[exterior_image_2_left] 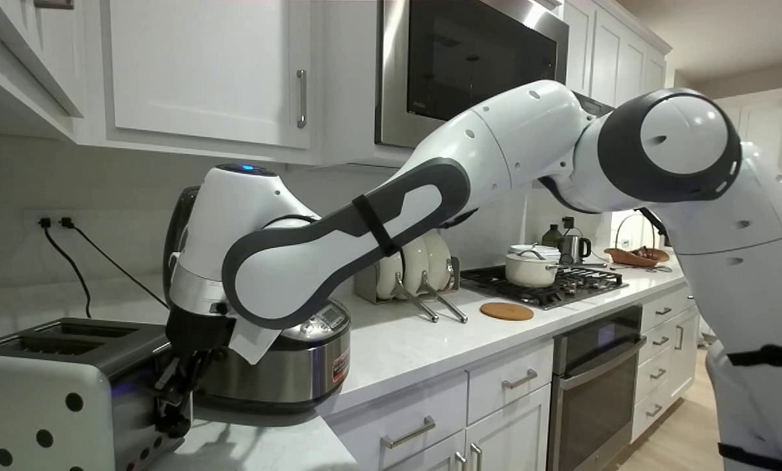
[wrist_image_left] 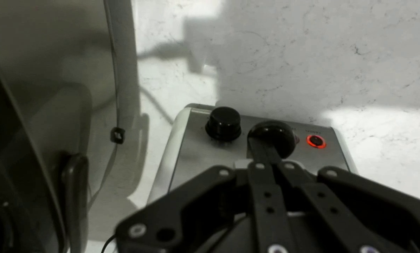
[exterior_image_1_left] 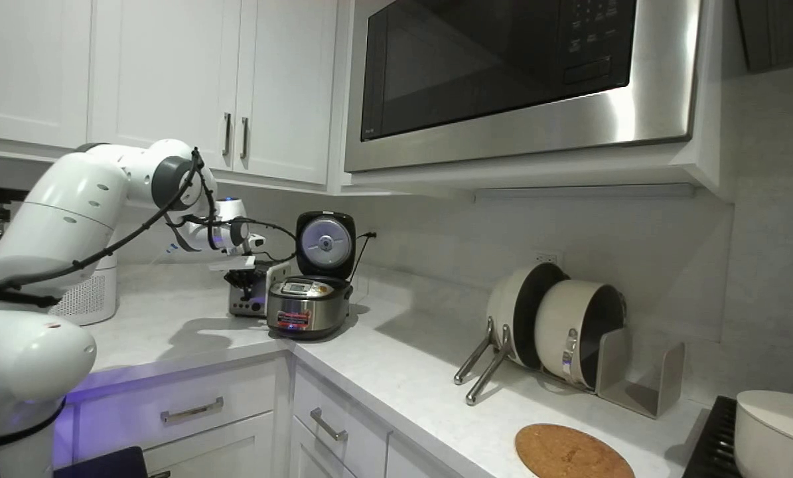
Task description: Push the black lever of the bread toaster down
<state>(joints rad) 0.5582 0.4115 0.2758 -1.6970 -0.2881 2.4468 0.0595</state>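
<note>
A white robot arm (exterior_image_2_left: 528, 150) bends over an L-shaped pale tabletop (exterior_image_1_left: 396, 358) in a kitchen, its black pincer (wrist_image_left: 265, 149) pointing down and clenched, both sides drawn together. In the wrist view the pincer's end overlaps the rounded black lever (wrist_image_left: 282, 133) on the narrow face of the silver toaster (exterior_image_2_left: 37, 392); whether the two touch cannot be told. The toaster, its broad side white with black dots, stands just beside a round cooker (exterior_image_1_left: 313, 322) at the tabletop's inner front corner; the cooker's lid (exterior_image_1_left: 326, 242) is raised. Next to the lever are a black knob (wrist_image_left: 224, 123) and a button (wrist_image_left: 316, 141) ringed in red light. Along the tabletop's other stretch, pale pans (exterior_image_1_left: 555, 325) stand on edge in a rack (exterior_image_1_left: 612, 365) toward the back edge, and a round brown mat (exterior_image_1_left: 572, 451) lies nearer the front edge.
</note>
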